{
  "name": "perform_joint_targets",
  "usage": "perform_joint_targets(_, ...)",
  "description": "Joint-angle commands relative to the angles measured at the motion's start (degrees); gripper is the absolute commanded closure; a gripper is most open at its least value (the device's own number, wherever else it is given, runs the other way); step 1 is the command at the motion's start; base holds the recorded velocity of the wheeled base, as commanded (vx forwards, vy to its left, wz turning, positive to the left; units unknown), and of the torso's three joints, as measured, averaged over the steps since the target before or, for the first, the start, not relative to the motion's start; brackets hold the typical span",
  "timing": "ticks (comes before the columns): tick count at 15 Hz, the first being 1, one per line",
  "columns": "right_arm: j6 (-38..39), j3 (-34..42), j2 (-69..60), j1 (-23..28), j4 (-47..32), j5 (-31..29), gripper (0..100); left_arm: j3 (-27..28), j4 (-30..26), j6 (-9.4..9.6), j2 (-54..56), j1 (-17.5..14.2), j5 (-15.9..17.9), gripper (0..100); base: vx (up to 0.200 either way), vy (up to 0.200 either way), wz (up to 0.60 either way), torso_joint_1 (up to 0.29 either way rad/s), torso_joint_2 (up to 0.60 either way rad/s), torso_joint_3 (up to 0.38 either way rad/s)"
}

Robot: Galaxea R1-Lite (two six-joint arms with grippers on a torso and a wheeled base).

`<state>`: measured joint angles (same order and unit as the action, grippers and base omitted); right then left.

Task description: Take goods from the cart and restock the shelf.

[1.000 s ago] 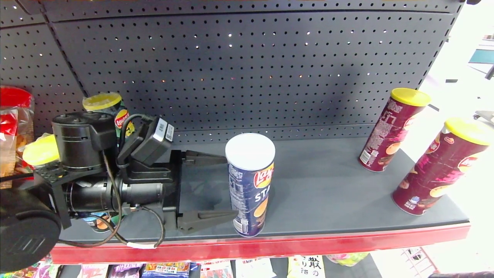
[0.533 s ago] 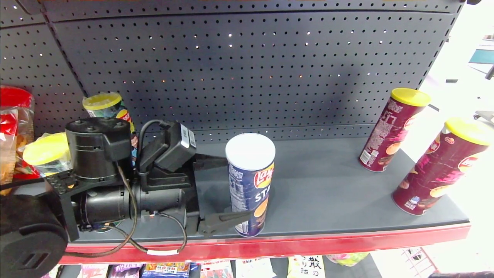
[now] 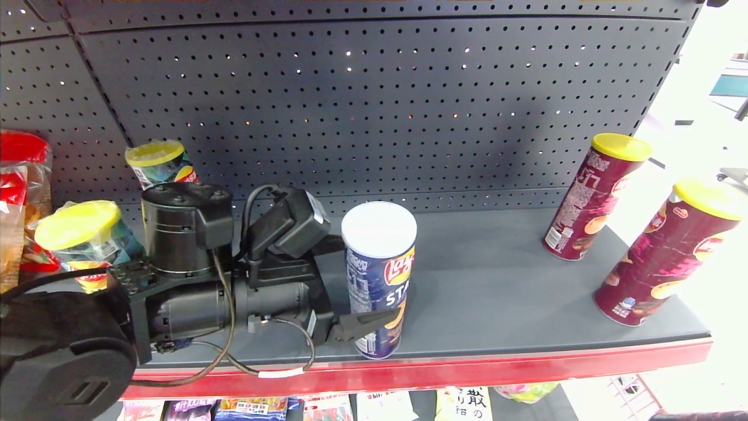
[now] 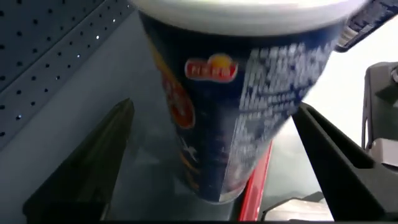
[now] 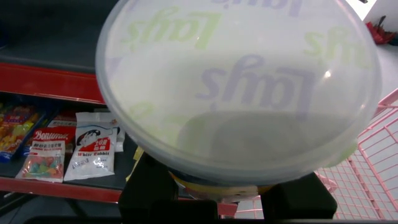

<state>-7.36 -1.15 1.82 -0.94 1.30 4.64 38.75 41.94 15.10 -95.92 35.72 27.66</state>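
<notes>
Because the blue chip can, upright near the front edge of the shelf, is likely light, smooth and easily dented, the wide-open left pincer around it should close gently at mid-body, while the right pincer holds a second can.

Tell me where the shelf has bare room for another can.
Bare shelf lies between the blue can and the two maroon cans, and behind it along the back wall. The left end is crowded: left gripper, yellow-lidded cans.
</notes>
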Motion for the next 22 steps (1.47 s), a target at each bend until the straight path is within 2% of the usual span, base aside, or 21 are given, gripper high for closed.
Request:
perform_joint_targets(1,-0.02,0.00,0.03,-0.03,0.01,0.01,100,1.15,0.08,-0.25,-2.43,0.49,-0.41,0,0.000,0.000,0.00,0.000,0.00,0.000)
perform_joint_targets(5,-0.11,0.00,0.03,-0.03,0.01,0.01,100,1.24,2.45,-0.34,-4.89,1.46,0.03,0,0.000,0.000,0.00,0.000,0.00,0.000)
perform_joint_targets(6,-0.11,0.00,0.03,-0.03,0.01,0.01,100,1.41,4.21,-0.34,-5.86,1.46,0.03,100,0.000,0.000,0.00,0.000,0.00,0.000)
perform_joint_targets(8,-0.11,0.00,0.12,-0.12,0.01,0.01,100,1.15,9.48,-1.31,-8.32,1.46,0.90,100,0.000,0.000,0.00,0.000,0.00,0.000)
perform_joint_targets(9,-0.02,0.00,0.12,-0.12,0.01,0.01,100,1.15,12.12,-2.71,-9.47,1.46,2.57,100,0.000,0.000,0.00,0.000,0.00,0.000)
perform_joint_targets(11,-0.02,0.00,0.12,-0.12,0.01,0.01,100,1.15,16.42,-3.77,-11.57,1.37,5.47,100,0.000,0.000,0.00,0.000,0.00,0.000)
perform_joint_targets(15,-0.02,0.00,0.12,-0.12,0.01,0.01,100,1.59,21.87,-6.93,-13.77,1.11,10.31,100,0.000,0.000,0.00,0.000,0.00,0.000)
perform_joint_targets(18,-0.02,0.00,0.12,-0.03,0.01,0.01,100,4.05,23.10,-6.93,-14.39,-1.44,18.22,100,0.000,0.000,0.00,0.000,0.00,0.000)
perform_joint_targets(22,-0.20,0.00,0.12,0.06,0.01,-0.16,100,5.46,22.49,-6.84,-14.30,-3.02,18.83,100,0.000,0.000,0.00,0.000,0.00,0.000)
